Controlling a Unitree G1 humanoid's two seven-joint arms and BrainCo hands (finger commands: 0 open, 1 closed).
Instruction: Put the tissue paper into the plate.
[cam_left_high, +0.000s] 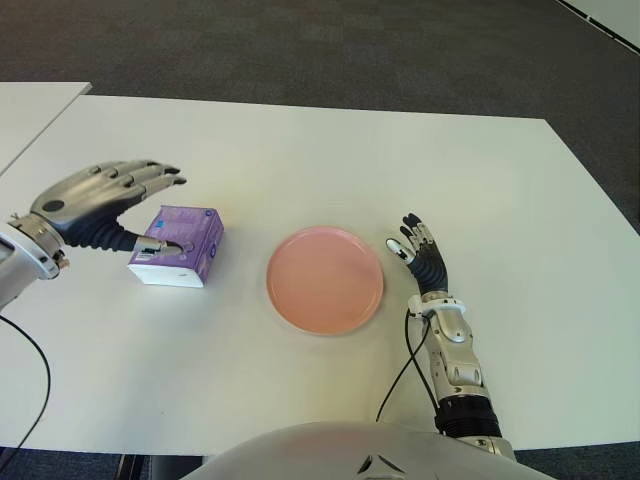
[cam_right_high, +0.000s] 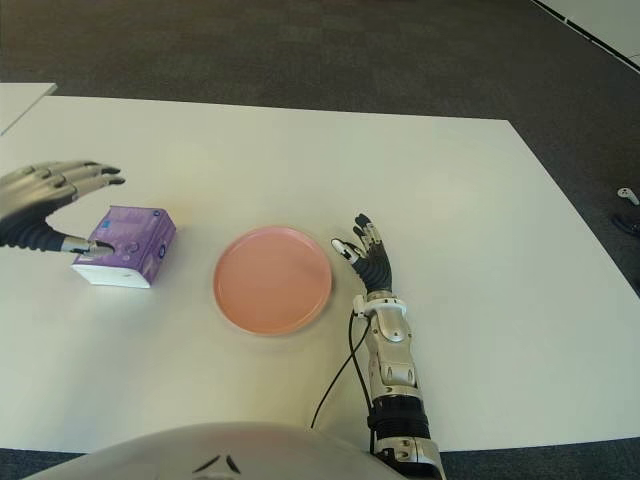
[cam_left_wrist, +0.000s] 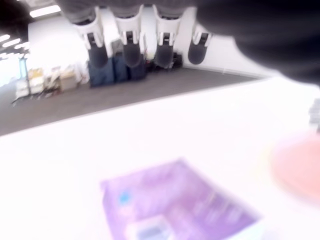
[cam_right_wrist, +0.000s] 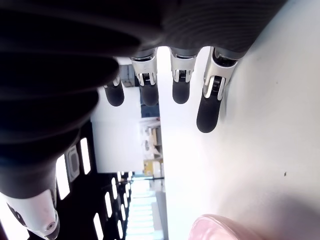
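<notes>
The broad white counter (cam_left_high: 300, 150) is smooth and matte under me. At its middle sits the round, shallow pink plate (cam_left_high: 325, 279). Left of it lies the boxy purple tissue paper (cam_left_high: 180, 245) pack, glossy-wrapped. My left robot hand (cam_left_high: 105, 200) hovers over it, metal fingers spread, holding nothing. My right robot hand (cam_left_high: 420, 255) shows just right of the plate, fingers straight and empty.

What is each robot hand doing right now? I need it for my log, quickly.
Left robot hand: open, fingers spread above the purple tissue pack, thumb at its side, not gripping.
Right robot hand: open, holding nothing, just right of the pink plate.
</notes>
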